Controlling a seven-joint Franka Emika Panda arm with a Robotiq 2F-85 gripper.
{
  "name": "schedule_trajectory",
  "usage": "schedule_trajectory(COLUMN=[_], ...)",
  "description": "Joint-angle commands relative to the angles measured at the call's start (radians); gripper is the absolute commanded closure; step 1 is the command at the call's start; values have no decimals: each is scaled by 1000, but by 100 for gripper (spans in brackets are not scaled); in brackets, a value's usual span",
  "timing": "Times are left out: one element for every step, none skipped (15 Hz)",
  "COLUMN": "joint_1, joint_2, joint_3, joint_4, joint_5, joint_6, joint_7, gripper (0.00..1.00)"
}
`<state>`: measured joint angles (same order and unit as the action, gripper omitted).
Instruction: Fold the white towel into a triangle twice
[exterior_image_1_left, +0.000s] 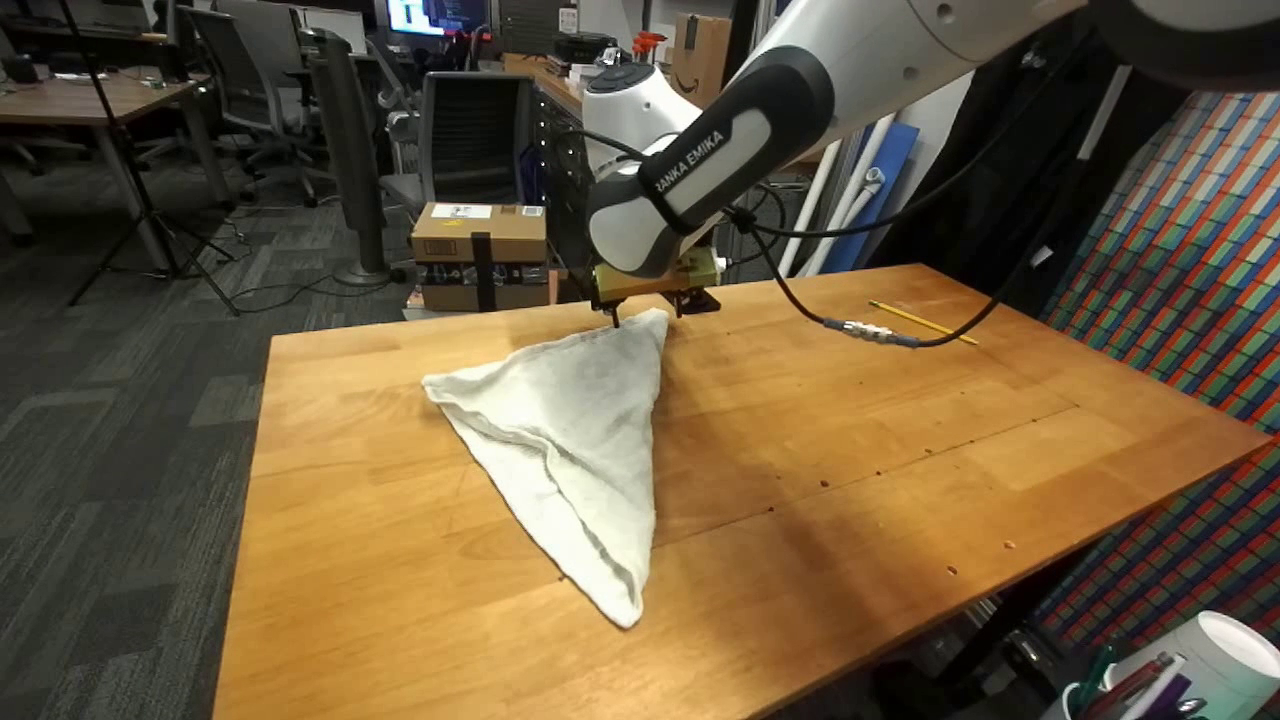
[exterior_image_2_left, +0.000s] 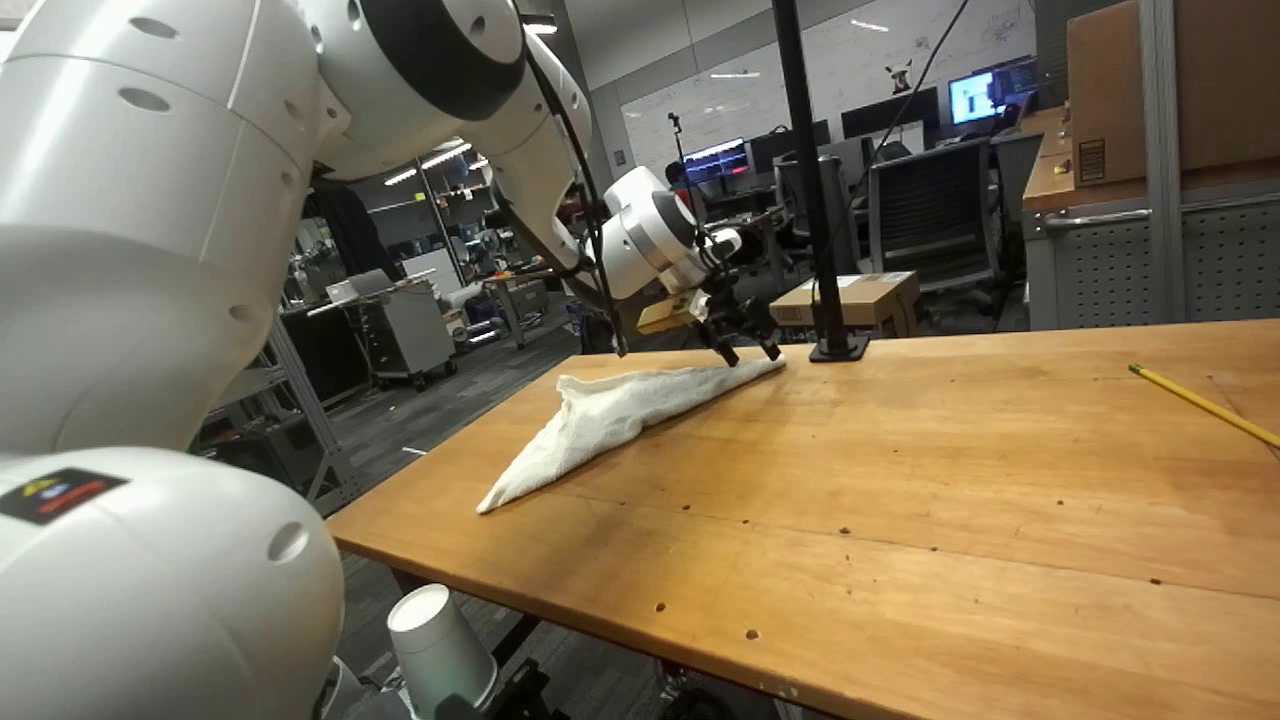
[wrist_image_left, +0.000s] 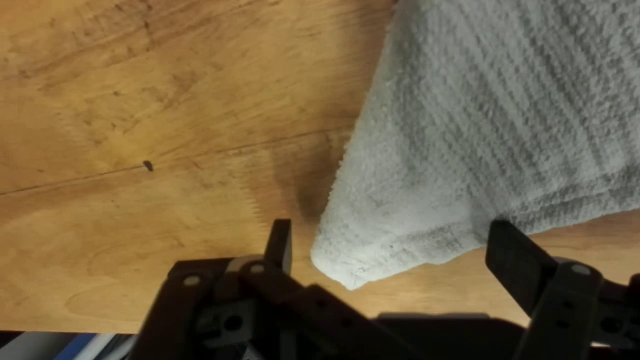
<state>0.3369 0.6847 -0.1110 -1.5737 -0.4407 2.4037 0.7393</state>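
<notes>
“Where the wrist view is looking down, how is the gripper (wrist_image_left: 389, 223) standing?”

“Its black fingers (wrist_image_left: 517, 265) are standing wide apart, gripping nothing; a corner of the white towel (wrist_image_left: 475, 130) is lying between them. The nine-o'clock finger is sitting just beside the towel; the three-o'clock finger is overlapping its edge, whether in contact being impossible to tell.”

“What texture and shape is the towel presenting?”

“Off-white and soft, it is showing a ribbed weave. In an exterior view it is forming a triangle on the wooden table (exterior_image_1_left: 850, 480), its corners pointing toward ten, one and nearly six o'clock, a rumpled layer lining its seven-o'clock side. A yellow pencil (exterior_image_1_left: 925, 322) is lying well apart, between two and three o'clock.”

“What pose is showing?”

“In an exterior view the arm (exterior_image_2_left: 400, 120) is arching over from ten o'clock, the gripper leaning toward five o'clock at the towel's two-o'clock end.”
</notes>
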Motion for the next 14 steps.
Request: schedule_trajectory(joint_1=[-9,-13,-18,-22,-26,-30,-34,-36,-35,-34,-31,-30,-29,-27], joint_2=[30,31,33,34,36,38,39,41,43,46,47,43,40,38], joint_3=[-16,-15,-13,-12,-9,-8,-4,-2,-1,-2,-3,-5,-5,-5], joint_4=[31,29,26,25,23,21,19,15,13,12,10,8,3,-1], joint_5=[30,34,40,51,64,76,91,106,118,126,129,125,122,119], joint_6=[17,18,19,20,20,22,21,23,26,28,30,27,23,19], joint_7=[23,26,29,31,32,33,33,34,34,34,30,27,25,25], gripper=[0,0,0,0,0,0,0,0,21,27,34,41,49,55])
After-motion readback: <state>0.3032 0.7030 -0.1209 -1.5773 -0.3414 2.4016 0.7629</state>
